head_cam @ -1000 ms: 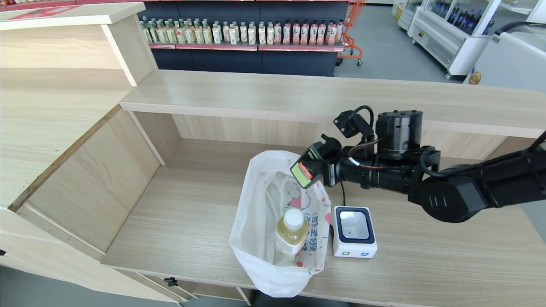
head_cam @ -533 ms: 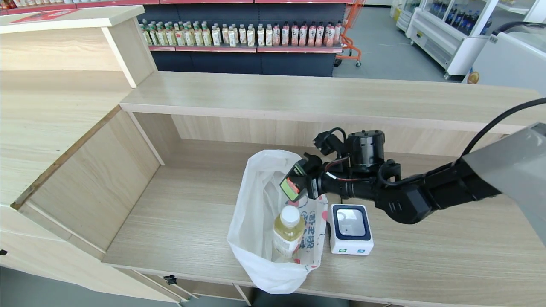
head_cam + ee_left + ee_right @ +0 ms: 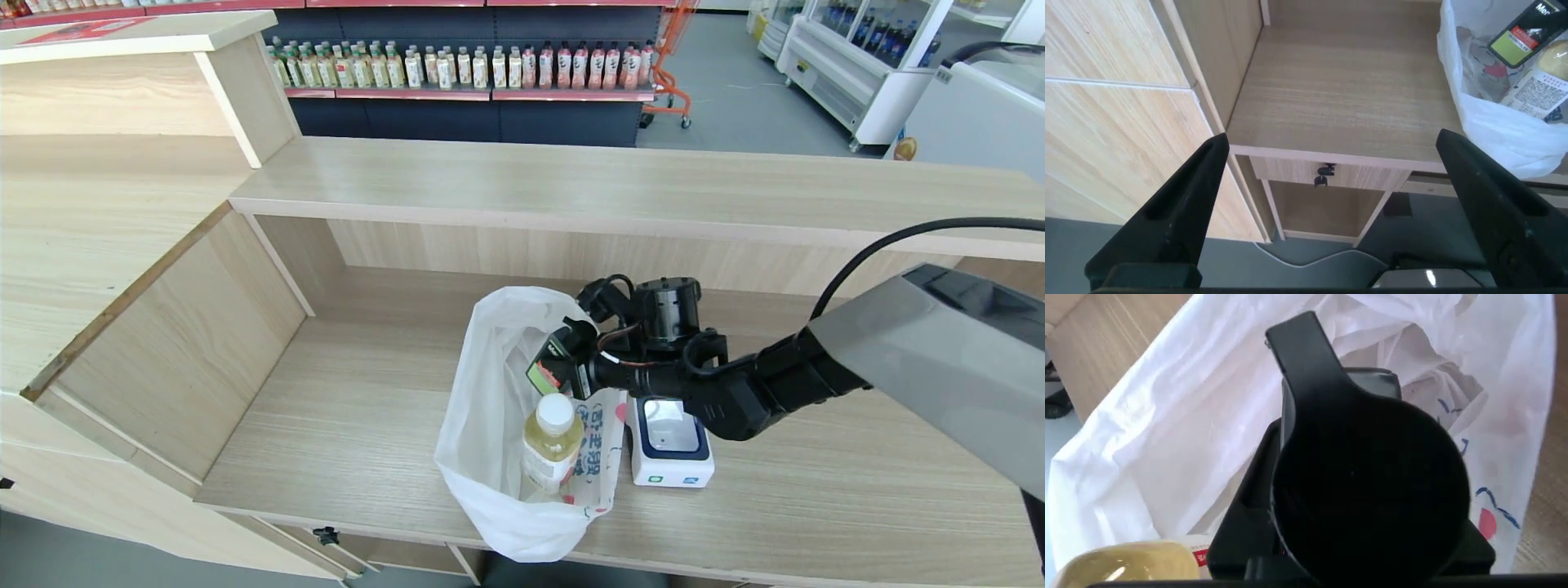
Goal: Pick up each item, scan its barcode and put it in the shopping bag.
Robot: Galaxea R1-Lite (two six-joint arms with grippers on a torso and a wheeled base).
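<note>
A white plastic shopping bag point(image 3: 490, 408) stands open on the wooden counter point(image 3: 343, 425), with a bottle of yellow drink point(image 3: 553, 445) upright inside. My right gripper point(image 3: 557, 365) is shut on a small black pack with a green and red label point(image 3: 545, 371), held tilted at the bag's mouth just above the bottle cap. In the right wrist view the pack's dark body point(image 3: 1372, 490) sits between the fingers, with bag film point(image 3: 1167, 449) all around. The left gripper point(image 3: 1335, 216) hangs open near the counter's front edge, left of the bag point(image 3: 1494, 114).
A white barcode scanner point(image 3: 669, 445) with a dark window sits right beside the bag, under my right forearm. A raised shelf point(image 3: 571, 184) runs along the back, and a wooden side wall point(image 3: 180, 343) stands at the left. The counter left of the bag is bare.
My right arm has come down and to the left with the pack, from above the bag's right rim to the bag's mouth. The bag and bottle stay put.
</note>
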